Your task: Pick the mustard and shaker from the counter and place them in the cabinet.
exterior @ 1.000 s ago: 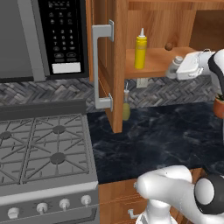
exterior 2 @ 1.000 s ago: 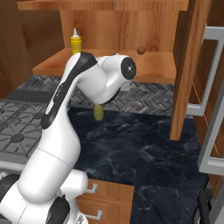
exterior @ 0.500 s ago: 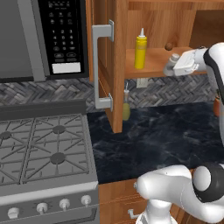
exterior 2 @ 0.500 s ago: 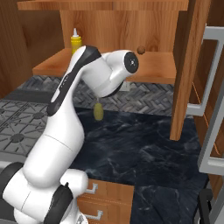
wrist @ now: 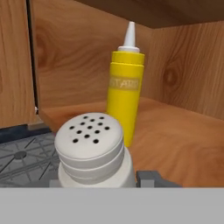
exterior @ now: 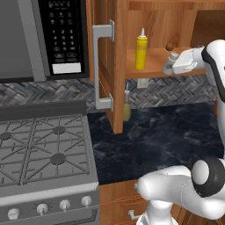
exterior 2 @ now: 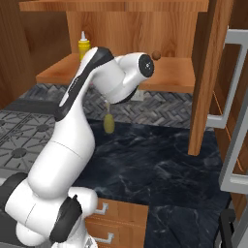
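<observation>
Bright yellow squeeze bottle of mustard [exterior: 140,52] stands upright on the shelf of the warm-brown wooden wall cabinet [exterior: 151,70]. Two-finger gripper [exterior: 169,67] is clamped on the small pale grey-white perforated shaker [wrist: 93,151], held at the shelf's front edge, beside the mustard. Final placement under way. Next: lower onto shelf, release, withdraw.

From behind the arm's left I am looking forward and down, with the cabinet [exterior: 154,66] at one o'clock and the counter [exterior: 162,132] mid-frame. From behind its right I am facing the same cabinet [exterior 2: 164,77] at twelve o'clock (both views are sharing its shelf and the counter [exterior 2: 160,164]). The hand camera is sitting very near, looking along the shelf at the mustard [wrist: 124,94], with the shaker [wrist: 92,151] at six o'clock.
</observation>
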Robot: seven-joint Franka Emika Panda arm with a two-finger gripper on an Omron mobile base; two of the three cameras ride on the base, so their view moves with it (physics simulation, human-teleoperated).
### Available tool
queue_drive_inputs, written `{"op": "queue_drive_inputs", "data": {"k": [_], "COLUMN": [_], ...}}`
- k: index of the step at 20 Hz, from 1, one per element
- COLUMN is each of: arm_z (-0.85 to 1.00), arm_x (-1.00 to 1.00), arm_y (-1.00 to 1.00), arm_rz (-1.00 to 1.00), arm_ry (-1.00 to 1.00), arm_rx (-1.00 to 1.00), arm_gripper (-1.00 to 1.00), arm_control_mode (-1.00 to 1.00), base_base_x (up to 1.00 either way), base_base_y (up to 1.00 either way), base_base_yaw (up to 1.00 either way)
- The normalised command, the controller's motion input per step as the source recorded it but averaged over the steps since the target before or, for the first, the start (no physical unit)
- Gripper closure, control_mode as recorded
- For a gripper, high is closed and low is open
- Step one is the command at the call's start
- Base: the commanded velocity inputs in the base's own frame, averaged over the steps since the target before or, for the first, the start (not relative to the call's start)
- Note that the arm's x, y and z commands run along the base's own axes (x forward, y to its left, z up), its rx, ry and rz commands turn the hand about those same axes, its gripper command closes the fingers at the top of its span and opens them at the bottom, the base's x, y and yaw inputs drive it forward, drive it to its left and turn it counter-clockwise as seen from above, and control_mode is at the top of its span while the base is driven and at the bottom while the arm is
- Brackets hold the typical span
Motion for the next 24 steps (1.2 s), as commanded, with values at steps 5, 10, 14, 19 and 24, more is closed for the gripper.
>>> {"op": "queue_drive_inputs", "data": {"k": [5, 10, 14, 19, 24], "arm_z": [0.0, 0.0, 0.0, 0.0, 0.0], "arm_x": [0.28, 0.38, 0.38, 0.35, 0.31], "arm_y": [0.0, 0.0, 0.0, 0.0, 0.0], "arm_rz": [0.0, 0.0, 0.0, 0.0, 0.0], "arm_ry": [0.0, 0.01, 0.01, 0.0, 0.0], "arm_rx": [0.0, 0.0, 0.0, 0.0, 0.0], "arm_gripper": [1.0, 1.0, 1.0, 1.0, 1.0], "arm_control_mode": [-1.0, -1.0, -1.0, -1.0, -1.0], "base_base_x": [0.0, 0.0, 0.0, 0.0, 0.0], "base_base_y": [0.0, 0.0, 0.0, 0.0, 0.0], "base_base_yaw": [0.0, 0.0, 0.0, 0.0, 0.0]}}
